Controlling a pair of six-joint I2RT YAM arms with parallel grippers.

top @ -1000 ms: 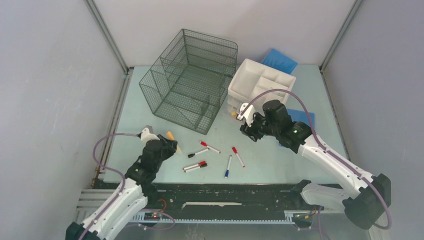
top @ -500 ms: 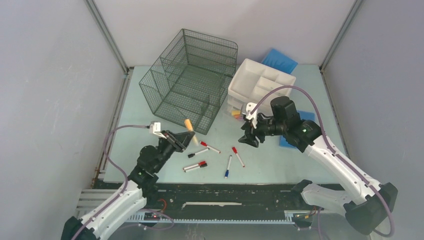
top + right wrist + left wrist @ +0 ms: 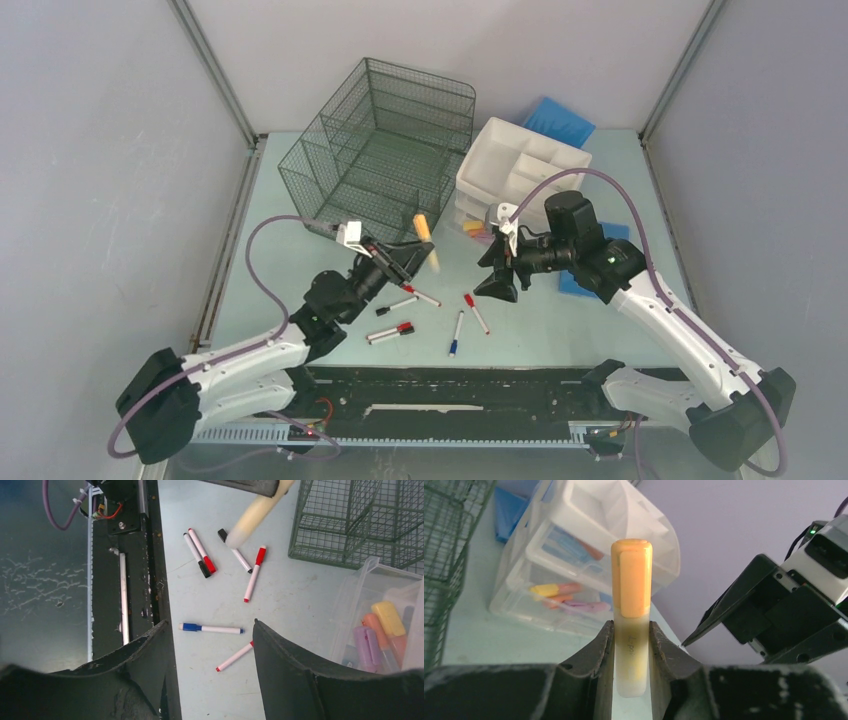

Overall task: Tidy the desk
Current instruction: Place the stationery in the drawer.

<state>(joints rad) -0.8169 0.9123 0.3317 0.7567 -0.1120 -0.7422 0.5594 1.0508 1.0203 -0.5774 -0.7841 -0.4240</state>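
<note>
The desk (image 3: 540, 330) is a pale mint-green tabletop. My left gripper (image 3: 415, 255) is shut on an orange highlighter (image 3: 424, 232) and holds it in the air in front of the white drawer unit (image 3: 520, 165). In the left wrist view the highlighter (image 3: 631, 580) stands upright between the fingers (image 3: 604, 645), cap up. My right gripper (image 3: 497, 283) is open and empty, hovering above loose markers (image 3: 476, 313). In the right wrist view a blue-capped marker (image 3: 211, 628) and a red-tipped marker (image 3: 235, 656) lie between its spread fingers (image 3: 280, 655).
A dark wire-mesh organizer (image 3: 385, 150) stands at the back left. The drawer unit's lower tray holds several highlighters (image 3: 387, 617). Blue pads lie behind the unit (image 3: 558, 120) and under my right arm (image 3: 610, 232). Several markers (image 3: 390, 332) lie near the black front rail (image 3: 450, 385).
My left arm has lifted the orange highlighter and carried it right, toward the drawer unit. My right gripper has pulled away from the drawer unit, and now hovers over the markers.
</note>
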